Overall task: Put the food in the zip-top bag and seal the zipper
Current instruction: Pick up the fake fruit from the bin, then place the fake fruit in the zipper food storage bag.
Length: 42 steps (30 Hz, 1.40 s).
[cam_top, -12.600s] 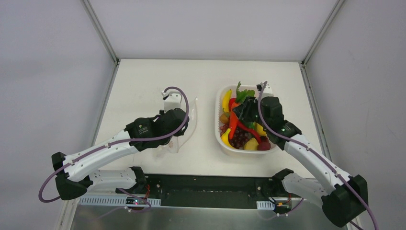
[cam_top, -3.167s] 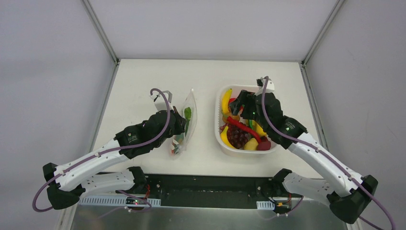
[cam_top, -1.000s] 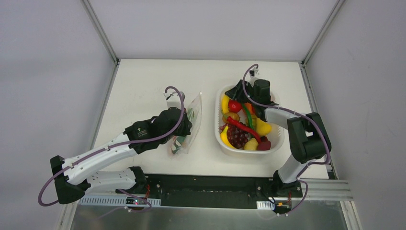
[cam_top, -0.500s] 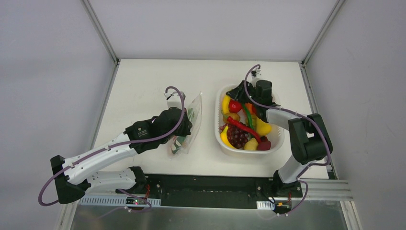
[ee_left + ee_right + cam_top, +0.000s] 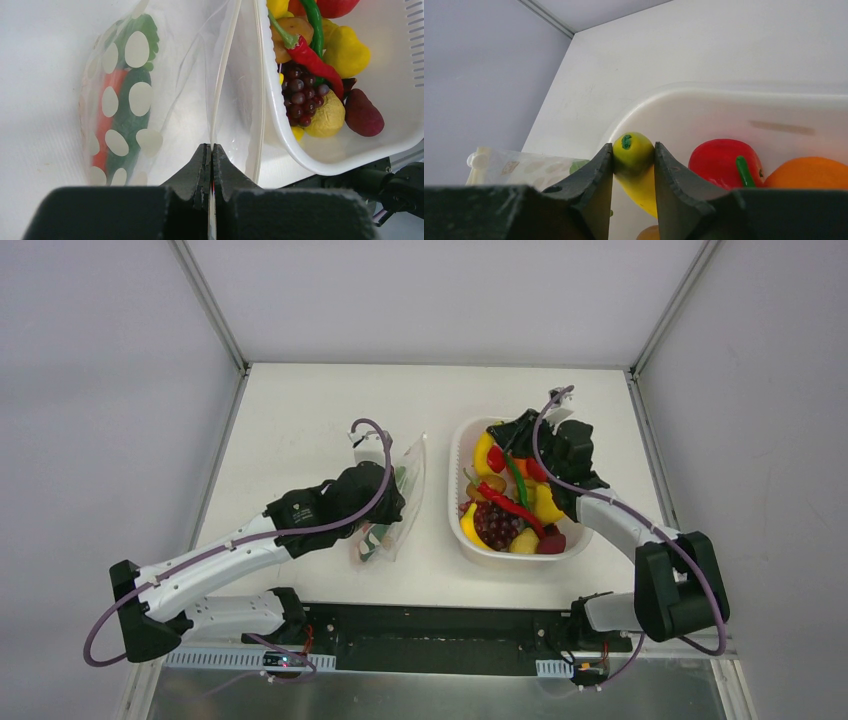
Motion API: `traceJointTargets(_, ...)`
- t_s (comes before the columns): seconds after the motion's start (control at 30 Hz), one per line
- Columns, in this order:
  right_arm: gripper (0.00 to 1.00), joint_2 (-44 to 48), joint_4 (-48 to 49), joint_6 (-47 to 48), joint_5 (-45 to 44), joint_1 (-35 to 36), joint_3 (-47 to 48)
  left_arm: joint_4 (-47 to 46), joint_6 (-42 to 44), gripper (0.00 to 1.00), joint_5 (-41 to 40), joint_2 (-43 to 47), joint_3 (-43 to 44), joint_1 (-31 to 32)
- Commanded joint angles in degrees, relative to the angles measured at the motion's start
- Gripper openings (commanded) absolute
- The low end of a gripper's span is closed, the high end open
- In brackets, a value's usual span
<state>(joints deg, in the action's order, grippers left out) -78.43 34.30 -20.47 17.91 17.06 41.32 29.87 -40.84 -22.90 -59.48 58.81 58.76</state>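
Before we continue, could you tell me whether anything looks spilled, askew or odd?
Nothing stands out: all food sits in the white basket or the zip-top bag, whose edge the left gripper pinches; the right gripper holds a banana.

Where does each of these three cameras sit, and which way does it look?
Top external: fixed above and behind the robot, looking down on the table; the left arm and right arm show whole.
Left wrist: on the left arm, looking along the left gripper, shut on the zip-top bag edge, toward the white basket.
Right wrist: on the right arm, looking low over the basket rim past the right gripper, shut on a yellow banana.
Shared: all three views show the bag and the basket.
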Motion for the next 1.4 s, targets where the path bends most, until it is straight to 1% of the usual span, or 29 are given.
traceJointTargets(0.0, 0.14, 4.8, 5.2, -0.1, -4.7, -0.3, -2.7, 0.2, 1.2, 0.0, 1.3, -0.5, 2.3, -0.6)
traceJointTargets(0.47, 0.14, 15.1, 5.0, -1.3, -15.5, -0.3, -4.3, 0.2, 0.9, 0.0, 1.4, -0.4, 2.2, -0.6)
traceJointTargets(0.6, 0.14, 17.5, 2.8, -3.2, -15.8, -0.3, -4.2, 0.0, 0.9, 0.0, 1.7, -0.9, 2.3, -0.6)
traceJointTargets(0.7, 0.14, 19.2, 1.2, -5.9, -14.5, -0.3, -4.1, 0.0, 0.9, 0.0, 1.7, -1.0, 2.2, -0.5)
traceJointTargets(0.8, 0.14, 21.1, 0.8, -8.1, -9.2, -0.4, -3.9, -0.1, 0.8, 0.0, 1.6, -0.8, 2.1, -0.6)
traceJointTargets(0.93, 0.14, 22.6, 1.7, -10.3, 3.3, -0.3, -2.8, -0.2, 0.7, 0.0, 1.5, -0.9, 2.2, -0.6)
traceJointTargets(1.07, 0.13, 23.2, 7.4, -14.8, 13.2, -0.3, -2.6, -0.2, 0.7, 0.0, 1.7, -1.0, 2.6, -0.5)
traceJointTargets(1.2, 0.12, 22.9, 14.5, -18.7, 18.9, 0.9, -1.9, 0.0, 0.8, 0.0, 2.4, -0.9, 2.9, -0.6)
traceJointTargets(1.37, 0.11, 21.8, 17.4, -18.7, 24.0, 4.9, 1.4, 0.1, 1.1, 0.0, 3.2, -1.2, 3.3, -0.6)
